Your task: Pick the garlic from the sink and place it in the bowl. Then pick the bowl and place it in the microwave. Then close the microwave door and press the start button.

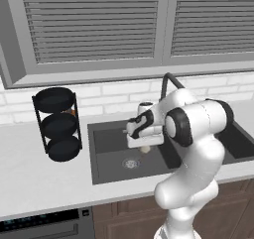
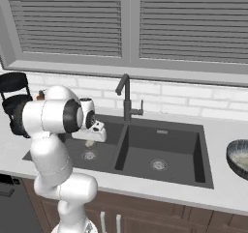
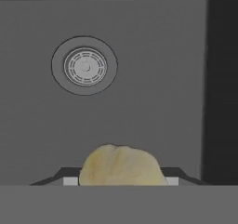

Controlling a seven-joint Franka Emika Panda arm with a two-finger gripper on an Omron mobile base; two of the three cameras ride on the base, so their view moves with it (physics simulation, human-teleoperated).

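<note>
On my left stands the three-tier rack (image 1: 58,124) on the desk (image 1: 34,176). My fingers (image 1: 145,148) clasp the garlic (image 3: 122,166), lifted above the sink's (image 1: 106,139) left basin near its drain (image 3: 85,66). The bowl (image 2: 239,157) sits far right.

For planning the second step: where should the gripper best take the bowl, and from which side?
Probably the rim of the bowl, from above, one finger inside and one outside: it sits upright and open on the counter right of the sink, likely too wide to span whole.
</note>
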